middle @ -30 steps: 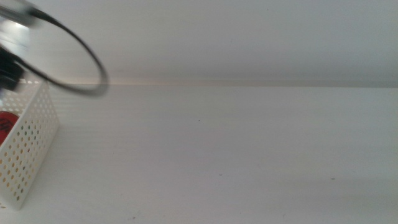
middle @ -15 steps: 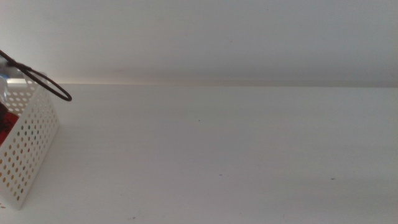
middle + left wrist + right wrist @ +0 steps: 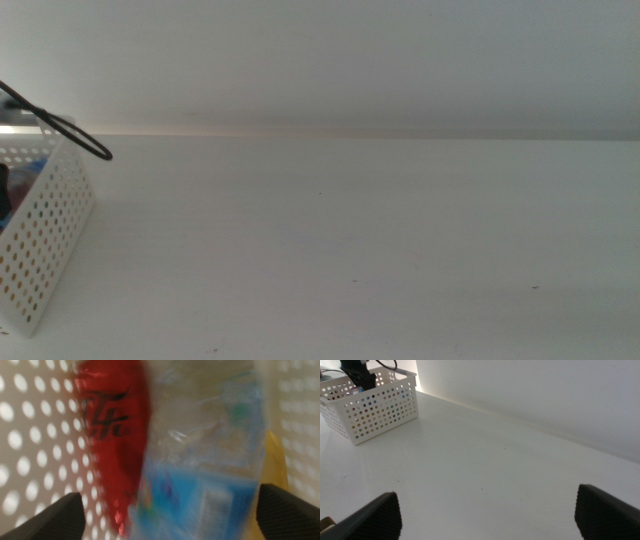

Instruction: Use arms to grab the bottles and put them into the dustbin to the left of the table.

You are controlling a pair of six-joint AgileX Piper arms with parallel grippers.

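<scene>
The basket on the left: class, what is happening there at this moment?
The left gripper is down inside the basket, jaws wide apart, right over the water bottle, which lies beside the red can with something orange behind it. So the bottles appear to be in the bin already, and the table shows none. The right gripper waits open above the table, far from the basket, holding nothing.

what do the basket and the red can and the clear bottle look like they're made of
Basket: probably matte white moulded plastic, with even rows of punched round holes. Red can: likely glossy painted metal, though blurred. Clear bottle: thin see-through plastic with a blue printed label, between the left gripper's open jaws.
</scene>
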